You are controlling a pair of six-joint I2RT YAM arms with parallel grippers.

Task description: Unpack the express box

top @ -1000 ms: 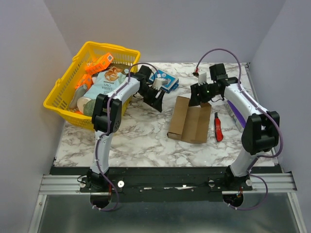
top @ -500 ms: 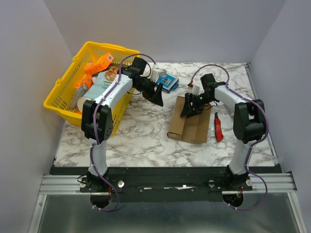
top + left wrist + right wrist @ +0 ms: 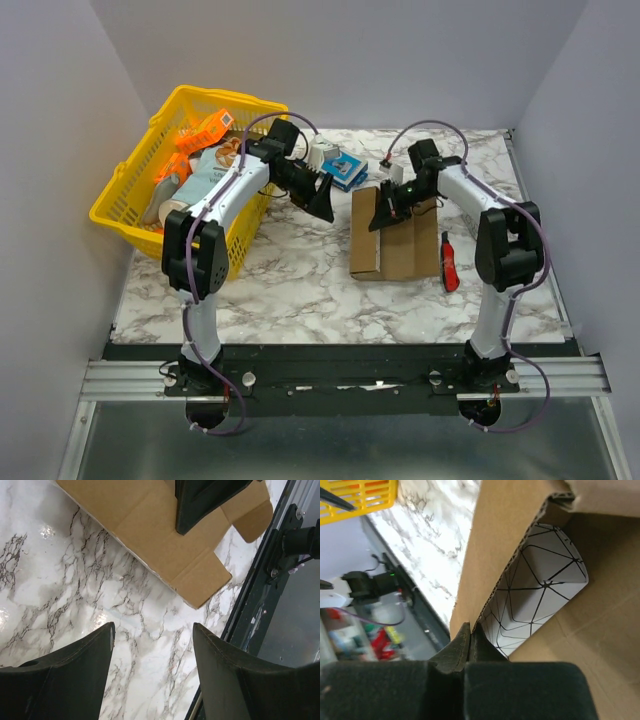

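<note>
Since the earlier frame, the right gripper [image 3: 384,214] has been brought to the left side of the express box [image 3: 396,252] and clenched on the edge of a cardboard flap, and the box has been turned squarer on the surface [image 3: 290,285]. A white item [image 3: 540,595] with a black line pattern is exposed inside the box. The left gripper [image 3: 323,203] is held released above the surface, near the box's far left corner.

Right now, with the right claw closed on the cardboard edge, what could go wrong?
1. The right claw pinches only a thin flap of the express box; pulling could tear it or drag the whole box, since the open left claw holds nothing down.
2. The white patterned item inside may slide out if the box tips.
</note>
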